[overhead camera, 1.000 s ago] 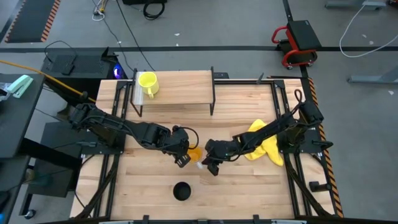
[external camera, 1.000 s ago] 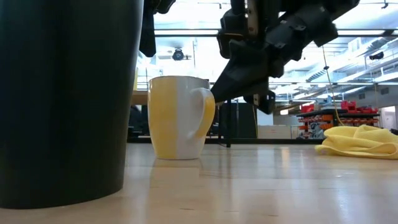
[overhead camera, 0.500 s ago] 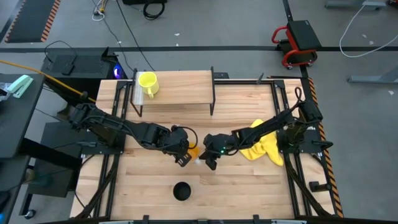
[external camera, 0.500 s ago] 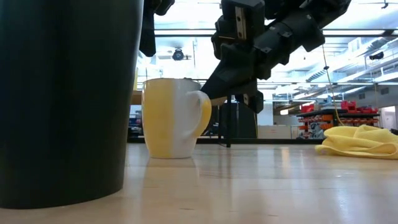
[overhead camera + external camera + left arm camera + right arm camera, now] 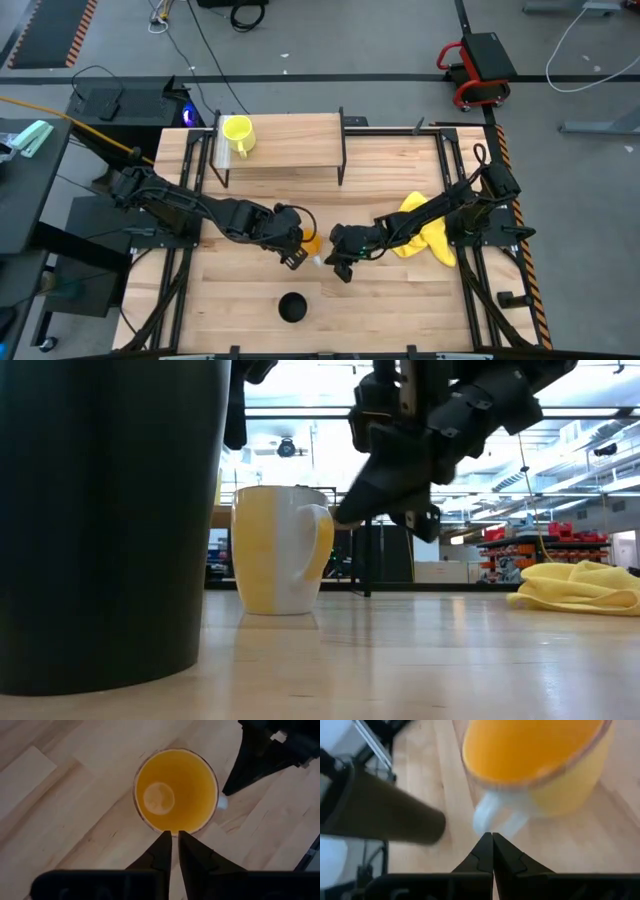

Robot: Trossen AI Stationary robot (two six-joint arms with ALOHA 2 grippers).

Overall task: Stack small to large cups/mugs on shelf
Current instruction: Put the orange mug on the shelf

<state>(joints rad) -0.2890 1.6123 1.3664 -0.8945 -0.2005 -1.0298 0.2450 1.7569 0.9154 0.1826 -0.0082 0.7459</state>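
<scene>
A yellow ceramic mug with a handle [image 5: 237, 132] already stands on the small raised light-wood shelf on black metal legs [image 5: 290, 142], at its left end. The other two are not yet there. An orange mug with a pale handle [image 5: 175, 790] stands upright on the plank surface [image 5: 380, 300] at mid-table, between both arms. The left gripper [image 5: 171, 845] hovers above its rim with fingers pressed together, gripping nothing. The right gripper [image 5: 491, 846], likewise closed and empty, sits just beside the pale handle. The taller black cup [image 5: 291, 306] stands near the front edge, untouched. A crumpled yellow cloth [image 5: 424, 236] lies right.
</scene>
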